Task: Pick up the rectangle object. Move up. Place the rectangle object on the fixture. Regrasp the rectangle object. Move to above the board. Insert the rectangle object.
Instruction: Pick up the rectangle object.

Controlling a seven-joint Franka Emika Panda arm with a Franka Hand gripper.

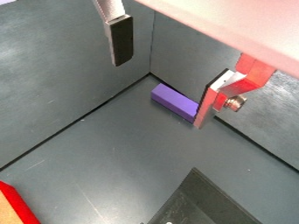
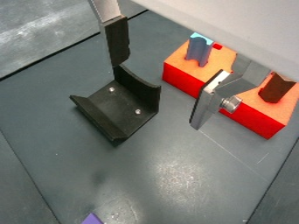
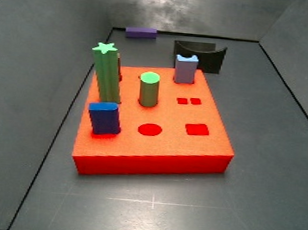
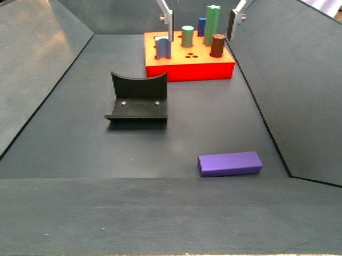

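Against the wall's foot, the rectangle object [image 1: 174,101] lies flat on the floor, its long axis along the wall, well apart from the fixture [image 4: 138,99] and board [image 4: 201,66]. High above, the gripper [image 2: 163,83] hangs with jaws spread wide, empty.

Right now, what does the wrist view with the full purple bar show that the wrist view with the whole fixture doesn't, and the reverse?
Only the bar view: the whole bar, lying flat on the floor near a wall. Only the fixture view: the whole fixture, plus the board carrying a blue block and a reddish-brown peg; the bar is just a sliver at the frame's edge. Both: the gripper, open and holding nothing, above the floor.
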